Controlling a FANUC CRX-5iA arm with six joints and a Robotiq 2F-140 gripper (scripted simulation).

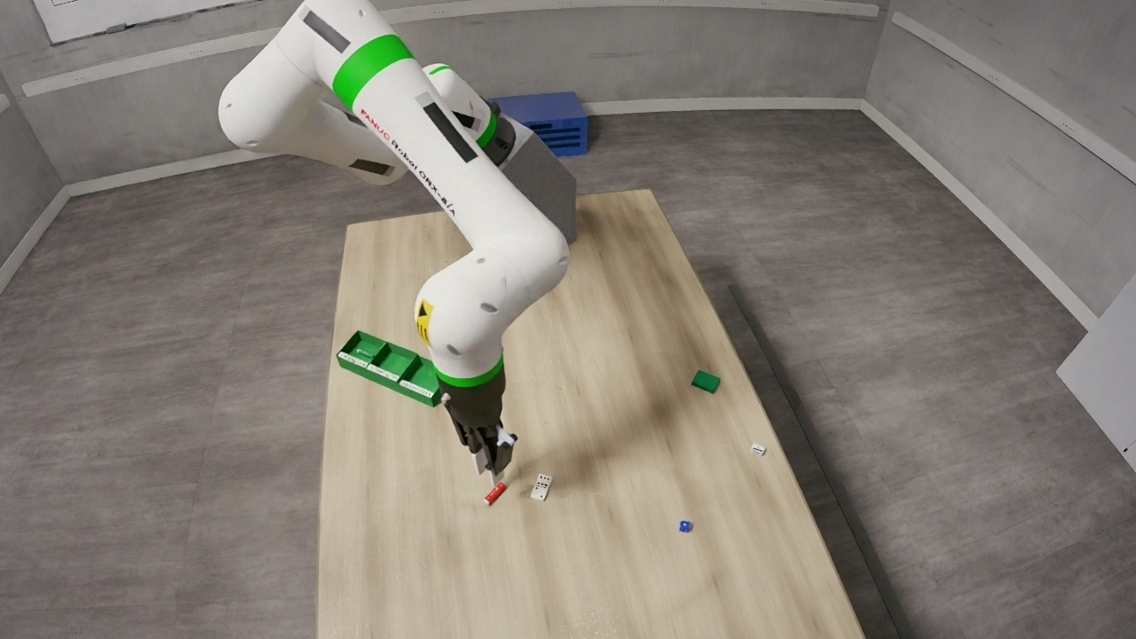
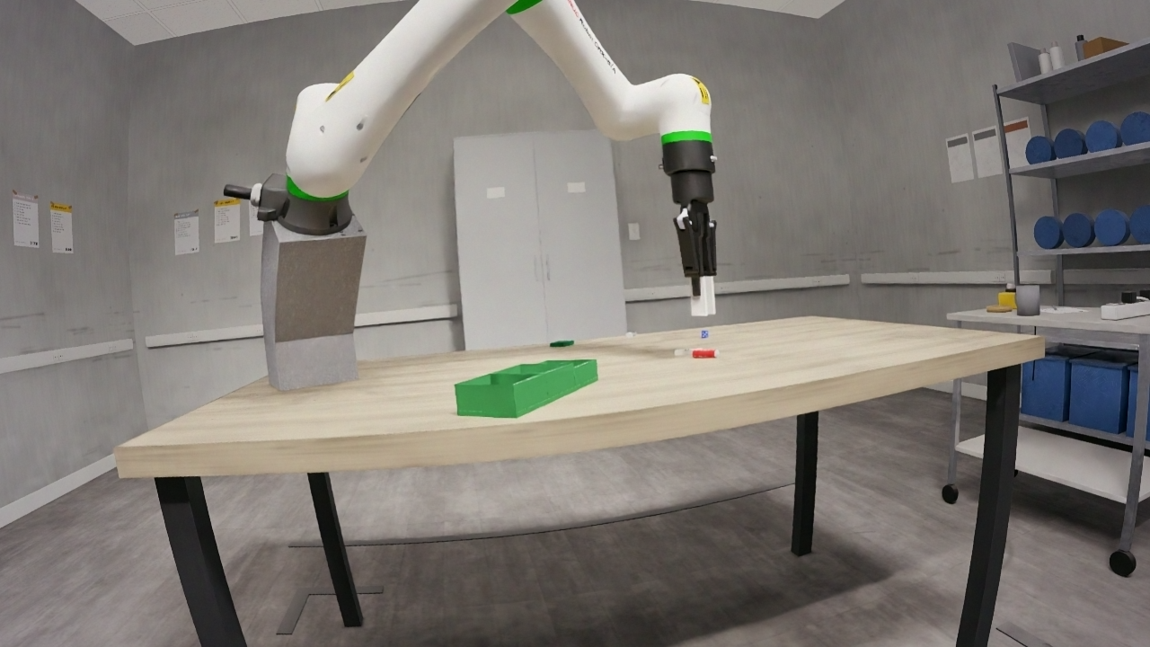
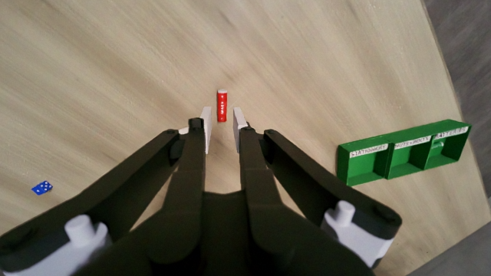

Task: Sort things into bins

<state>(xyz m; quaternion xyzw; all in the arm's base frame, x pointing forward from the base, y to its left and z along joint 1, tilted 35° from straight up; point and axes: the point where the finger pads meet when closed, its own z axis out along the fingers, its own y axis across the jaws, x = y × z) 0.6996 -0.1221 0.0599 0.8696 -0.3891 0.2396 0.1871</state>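
A red battery [image 1: 494, 493] [image 2: 704, 353] [image 3: 222, 104] lies flat on the wooden table [image 1: 603, 270]. My gripper [image 1: 485, 470] [image 2: 703, 305] [image 3: 222, 118] hangs a little above the table, almost over the battery. Its fingers stand a narrow gap apart with nothing between them. The green three-compartment bin [image 1: 379, 373] [image 2: 514, 400] [image 3: 362, 170] stands at the table's left edge, labelled stationery, nuts+bolts and batteries. A white domino [image 1: 541, 486] lies next to the battery. A blue die [image 1: 684, 525] [image 2: 704, 332] [image 3: 42, 187], a white die [image 1: 757, 448] and a green block [image 1: 705, 381] [image 2: 561, 343] lie farther right.
The arm's grey pedestal [image 1: 544, 182] [image 2: 309, 309] stands at the table's far end. A small greenish shape shows in the batteries compartment. A shelf and a cart stand off to the side of the table in the exterior view.
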